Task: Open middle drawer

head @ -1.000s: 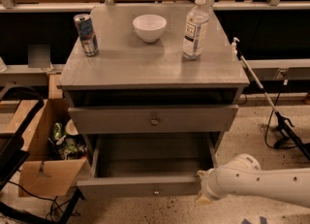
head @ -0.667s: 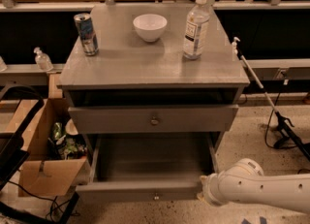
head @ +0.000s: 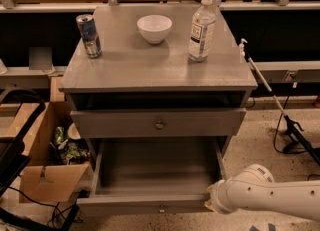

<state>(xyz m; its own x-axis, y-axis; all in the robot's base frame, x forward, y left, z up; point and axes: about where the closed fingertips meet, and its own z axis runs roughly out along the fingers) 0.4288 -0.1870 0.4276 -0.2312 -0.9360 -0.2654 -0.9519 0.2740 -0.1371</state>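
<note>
Middle drawer partly pulled out, below shut upper drawer; rigid wood, probably slides under steady pull; take front edge; gripper low by middle drawer's right corner, grip state: cannot tell.

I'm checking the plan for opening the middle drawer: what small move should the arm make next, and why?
Probably keep pulling the middle drawer further out toward the camera. That drawer looks partly open, and the gripper sits low at its right front corner, away from the knob.
</note>
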